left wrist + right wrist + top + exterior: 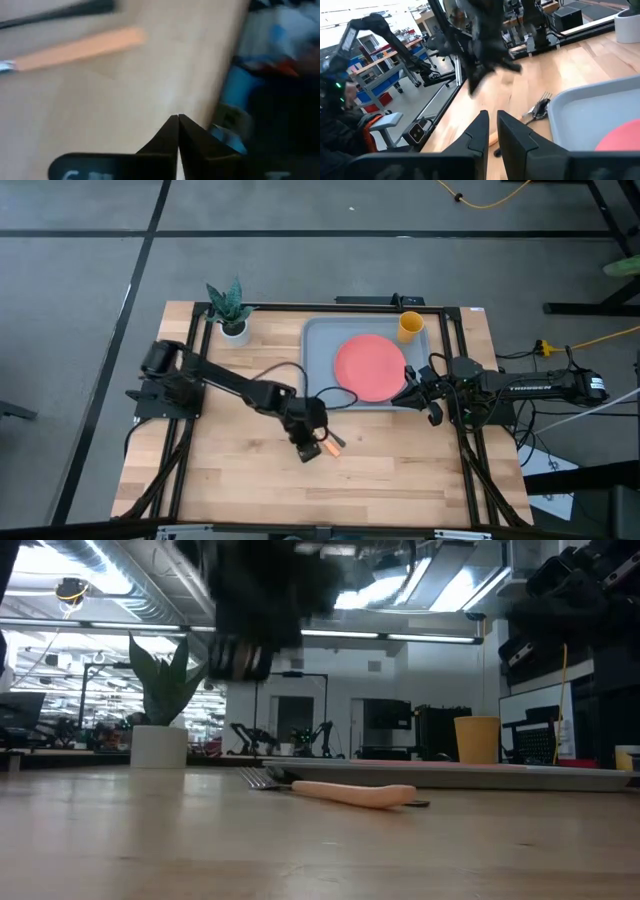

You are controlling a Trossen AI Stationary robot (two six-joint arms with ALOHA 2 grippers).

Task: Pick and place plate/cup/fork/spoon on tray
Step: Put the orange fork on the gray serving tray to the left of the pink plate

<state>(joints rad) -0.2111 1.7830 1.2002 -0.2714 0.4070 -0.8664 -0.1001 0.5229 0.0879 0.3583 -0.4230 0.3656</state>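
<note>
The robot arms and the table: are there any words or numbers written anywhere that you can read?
"TROSSEN": white letters on the right arm, small, only just readable in the high view.
Pale marks on the left gripper housing in the left wrist view: too blurred to read.
Nothing readable on the tray, plate, or cup.

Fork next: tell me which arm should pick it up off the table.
Left. The left gripper hangs right beside the fork, which lies on the wood just outside the tray, fingers shut. The right gripper sits at the tray's right edge beside the plate, farther from it.
</note>
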